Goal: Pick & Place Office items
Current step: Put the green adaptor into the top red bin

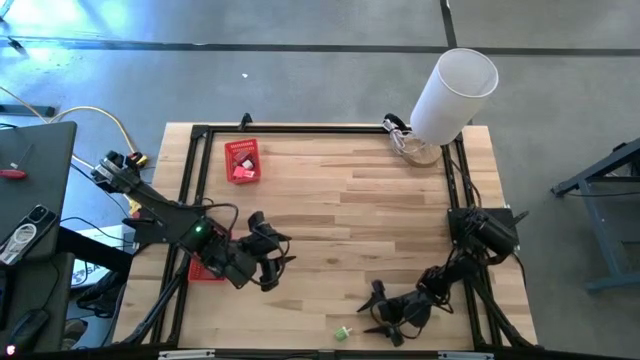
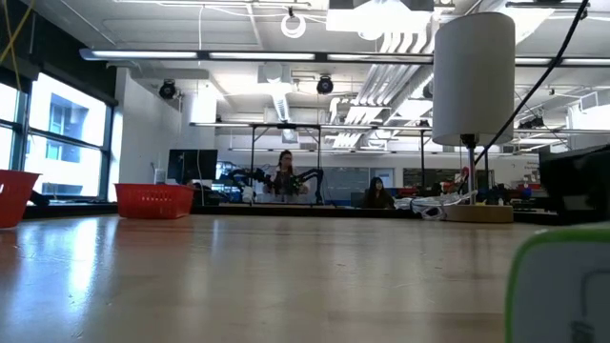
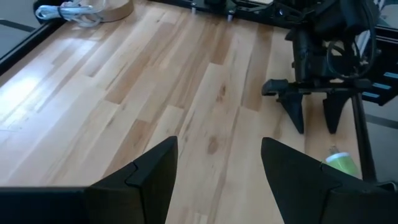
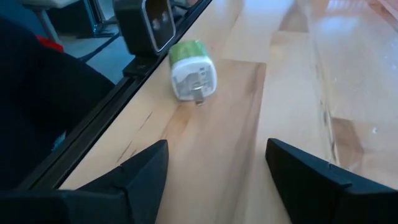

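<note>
Near the bench's (image 1: pixel 330 210) front edge, green-and-white plug piece (image 4: pixel 193 70) lying loose, just beyond right tool (image 4: pixel 214 168), released and empty. Left tool (image 3: pixel 217 165) likewise released, farther off. Risk: nudging the piece off that edge during a skewed approach.

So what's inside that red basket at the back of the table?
From above, the red basket holds a few small pale pieces, too small to tell apart. The low view shows only its mesh side, which hides whatever lies inside.

Open tabletop (image 1: pixel 330 230) between both arms
</note>
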Robot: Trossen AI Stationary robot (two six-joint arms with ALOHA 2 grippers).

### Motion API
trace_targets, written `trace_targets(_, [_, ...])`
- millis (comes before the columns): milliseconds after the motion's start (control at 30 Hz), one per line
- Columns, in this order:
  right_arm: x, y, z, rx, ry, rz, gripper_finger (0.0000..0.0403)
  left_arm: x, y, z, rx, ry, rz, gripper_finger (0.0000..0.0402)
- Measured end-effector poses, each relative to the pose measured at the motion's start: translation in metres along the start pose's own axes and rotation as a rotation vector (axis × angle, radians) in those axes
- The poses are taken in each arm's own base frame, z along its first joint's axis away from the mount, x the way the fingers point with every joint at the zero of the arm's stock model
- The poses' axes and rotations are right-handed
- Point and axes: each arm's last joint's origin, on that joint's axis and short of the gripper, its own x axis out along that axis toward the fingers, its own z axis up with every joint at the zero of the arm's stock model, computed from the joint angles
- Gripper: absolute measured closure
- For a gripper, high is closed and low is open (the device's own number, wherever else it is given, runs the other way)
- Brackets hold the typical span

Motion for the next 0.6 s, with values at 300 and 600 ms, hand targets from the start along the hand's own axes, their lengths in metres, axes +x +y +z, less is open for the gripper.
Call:
trace_targets(300, [0.009, -0.013, 0.007, 0.020, 0.002, 0.012, 0.0141, 0.002, 0.003, 0.002, -0.005, -0.002, 0.012, 0.0179])
trace_targets(600, [0.019, -0.004, 0.018, -0.032, 0.007, 0.051, 0.0141, 0.002, 0.003, 0.002, -0.004, -0.002, 0.012, 0.0179])
